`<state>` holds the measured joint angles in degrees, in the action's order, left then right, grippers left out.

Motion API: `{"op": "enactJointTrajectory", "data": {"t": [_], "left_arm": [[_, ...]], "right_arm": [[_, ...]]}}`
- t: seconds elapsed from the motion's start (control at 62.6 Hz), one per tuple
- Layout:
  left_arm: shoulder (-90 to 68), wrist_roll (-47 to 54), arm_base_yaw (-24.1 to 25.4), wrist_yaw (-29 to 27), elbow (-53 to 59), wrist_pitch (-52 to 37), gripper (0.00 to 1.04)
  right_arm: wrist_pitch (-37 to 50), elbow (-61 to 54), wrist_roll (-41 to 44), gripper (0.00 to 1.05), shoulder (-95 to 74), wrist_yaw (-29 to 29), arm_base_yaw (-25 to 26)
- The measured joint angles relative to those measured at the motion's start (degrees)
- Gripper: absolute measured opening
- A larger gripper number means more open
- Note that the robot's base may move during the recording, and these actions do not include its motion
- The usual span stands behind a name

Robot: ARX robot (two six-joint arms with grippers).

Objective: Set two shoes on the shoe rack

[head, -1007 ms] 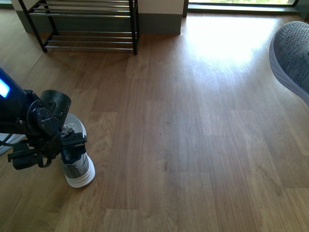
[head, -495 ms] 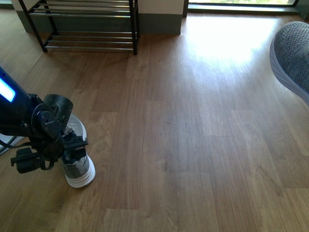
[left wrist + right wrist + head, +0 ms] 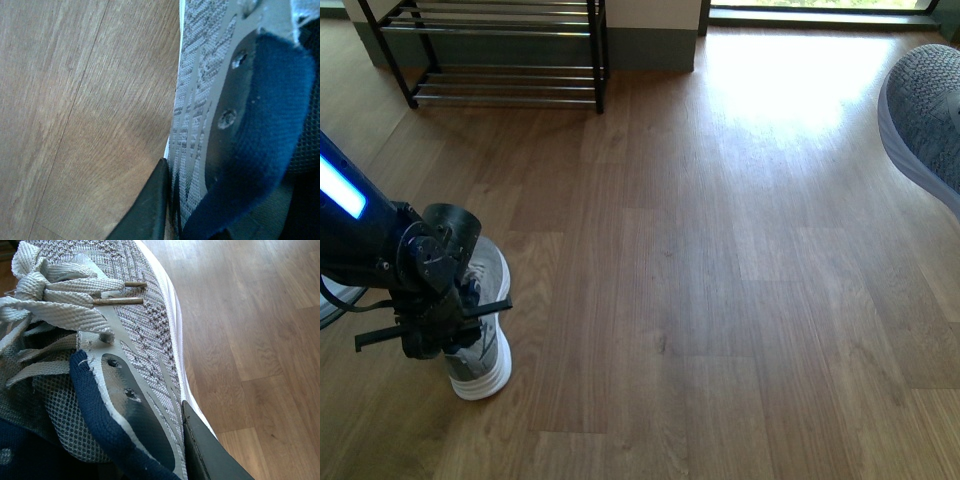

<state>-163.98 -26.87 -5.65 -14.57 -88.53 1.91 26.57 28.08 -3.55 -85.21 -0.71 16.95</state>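
One grey knit sneaker (image 3: 480, 352) with a thick white sole stands on the wood floor at the lower left. My left gripper (image 3: 458, 318) is shut on its collar. In the left wrist view a black finger (image 3: 150, 210) presses the sneaker's (image 3: 200, 100) zigzag side, with the navy lining beside it. The second sneaker (image 3: 925, 115) hangs at the right edge, off the floor. My right gripper (image 3: 167, 440) is shut on this sneaker (image 3: 145, 330), one finger (image 3: 205, 450) outside its side; grey laces show. The black shoe rack (image 3: 500, 50) with silver bars stands at the far left against the wall.
Wood floor (image 3: 720, 280) stretches between the sneakers and the rack. A bright sunlit patch (image 3: 790, 80) lies by the window at the back. Something pale (image 3: 332, 305) shows at the left edge, mostly hidden behind my left arm.
My left gripper has shifted slightly right and turned. The sneaker in it has moved a little toward the camera. The right sneaker has stayed in place.
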Motion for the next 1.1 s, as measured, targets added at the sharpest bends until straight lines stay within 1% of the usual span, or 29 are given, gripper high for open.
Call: {"op": "enactJointTrajectory", "data": {"t": [0.032,0.064,0.224,0.4,0.527,0.639,0.751,0.831,0.991,1.103], "left_arm": [[0.00,0.00,0.02,0.00,0.00,0.00,0.08],[0.00,0.00,0.04,-0.02,0.00,0.00,0.02],[0.44,0.04,0.37,0.28,0.98,-0.98,0.02],[3.48,2.03,1.64,0.94,5.49,-4.79,0.02],[7.58,4.26,2.69,0.09,9.62,-8.46,0.02],[15.87,8.79,3.96,-1.53,16.09,-14.38,0.02],[22.60,10.86,4.33,-1.81,21.09,-19.06,0.02],[30.77,12.44,4.28,-2.51,27.08,-23.69,0.02],[44.57,12.52,3.87,-3.13,36.89,-28.15,0.02],[54.42,12.70,2.89,-4.26,43.80,-29.42,0.02]], "right_arm": [[0.00,0.00,0.00,0.01,-0.02,0.00,-0.02],[0.00,0.00,0.00,0.01,0.00,0.00,-0.02],[0.00,0.00,0.00,0.01,0.00,0.00,0.00],[0.00,0.00,0.00,0.01,0.00,0.00,-0.02],[0.00,0.00,0.00,0.01,0.00,0.00,-0.02],[0.00,0.00,0.00,0.01,0.00,0.00,0.00],[0.00,0.00,0.00,0.01,0.00,0.00,-0.02],[0.00,0.00,0.00,0.01,0.00,0.00,-0.02],[0.00,0.00,0.00,0.01,-0.02,0.00,0.00],[0.00,0.00,0.00,0.01,0.00,0.00,-0.02]]}}
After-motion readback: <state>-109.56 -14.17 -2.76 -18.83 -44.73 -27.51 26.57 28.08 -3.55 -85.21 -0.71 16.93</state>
